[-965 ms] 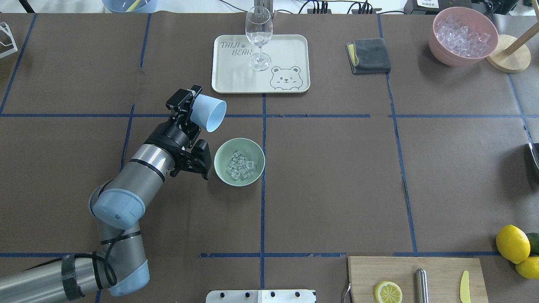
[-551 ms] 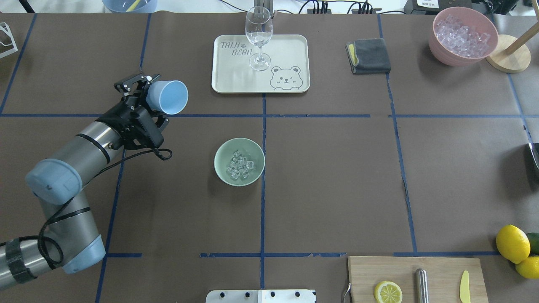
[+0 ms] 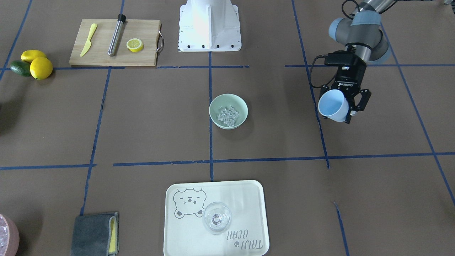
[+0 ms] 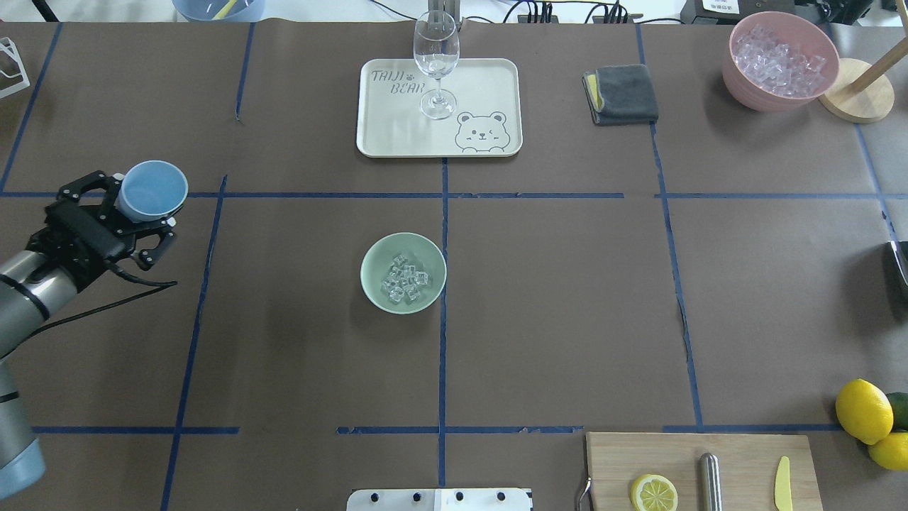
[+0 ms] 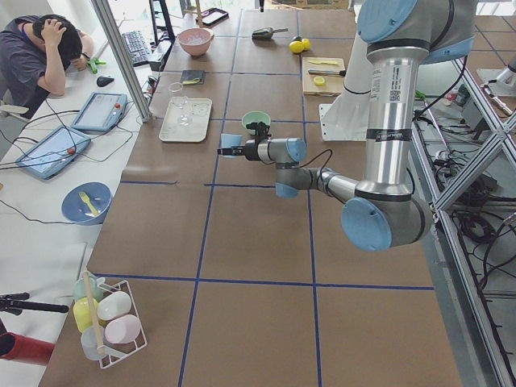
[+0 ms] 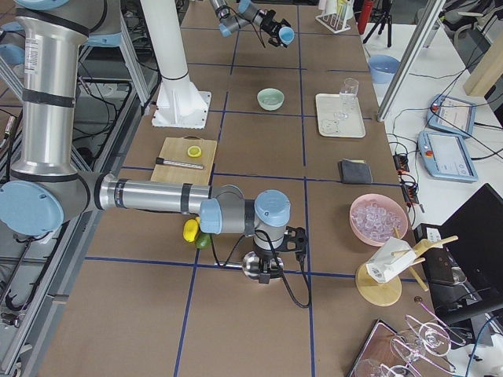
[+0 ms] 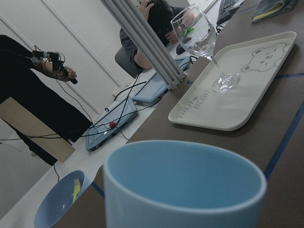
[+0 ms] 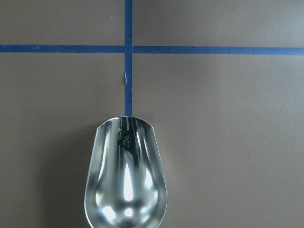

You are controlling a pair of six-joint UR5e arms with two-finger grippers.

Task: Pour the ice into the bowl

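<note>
Logging the state as I see it from the remote desk. Left gripper (image 4: 144, 204) is pinched on the light blue smooth cup (image 4: 152, 188), one finger on each side of its wall. The cup sits mouth-up in the overhead view, out at the table's left side, well apart from the round pale mint-green bowl (image 4: 366, 273). The left-side view shows the cup held clear of the brown paper-covered table (image 4: 567, 298). My left wrist camera looks across the cup's rim, and the part of its inside I can see is bare.

The small heap of clear glassy ice cubes (image 4: 404, 278) lies inside the mint bowl, gathered at its bottom. The bowl stands upright near the table's centre, just beside the blue tape line (image 4: 443, 355) that runs toward the robot base.

Right gripper (image 6: 266, 267) shows in the right-side view, low over the table near the robot's right end. Its fingers are spread wide. The right wrist camera shows a shiny metal scoop (image 8: 126, 175) directly below it.

Elsewhere: a clear stemmed wine glass (image 4: 435, 60) stands upright on the cream rectangular bear-print tray (image 4: 489, 85), and a round pink bowl (image 4: 738, 78) at the far right corner holds more ice
</note>
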